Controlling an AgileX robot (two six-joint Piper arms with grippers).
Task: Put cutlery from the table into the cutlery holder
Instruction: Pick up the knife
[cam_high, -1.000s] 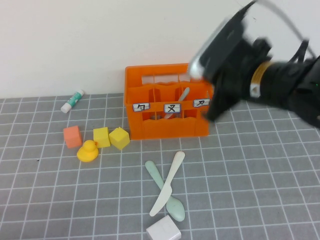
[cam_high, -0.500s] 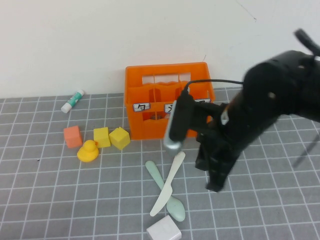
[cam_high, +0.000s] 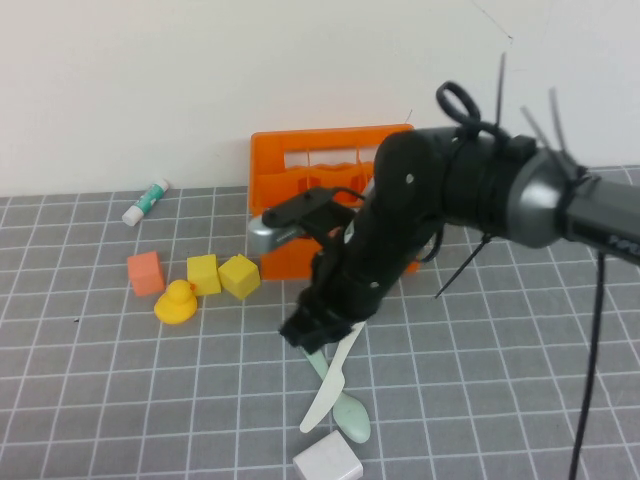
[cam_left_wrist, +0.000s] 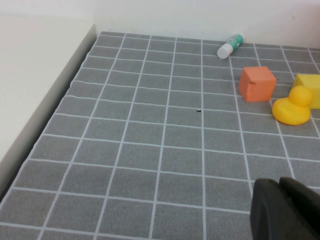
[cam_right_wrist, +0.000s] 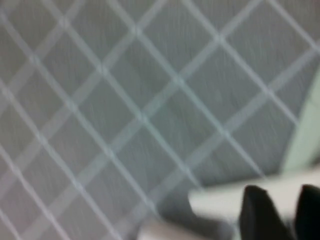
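Note:
The orange cutlery holder (cam_high: 300, 160) stands at the back of the grey gridded table (cam_high: 100, 380), partly behind my right arm. A cream-white knife (cam_high: 328, 395) lies crossed over a mint-green spoon (cam_high: 352, 418) in front of it. My right gripper (cam_high: 312, 335) hangs low over the handle ends of both. In the right wrist view its two dark fingers stand apart just above the knife (cam_right_wrist: 220, 202), with the spoon (cam_right_wrist: 305, 135) beside it; the right gripper (cam_right_wrist: 285, 210) is open and holds nothing. My left gripper (cam_left_wrist: 281, 184) is shut and empty over bare table at the left.
Left of the holder sit two yellow cubes (cam_high: 203, 273), an orange cube (cam_high: 145, 272) and a yellow duck (cam_high: 176, 302). A white-green tube (cam_high: 146, 201) lies by the back wall. A white block (cam_high: 327, 462) sits at the front edge, beside the spoon's bowl.
My right arm has swung down from above the holder to the knife and spoon in front of it. Its jaws have parted. The left arm has not moved.

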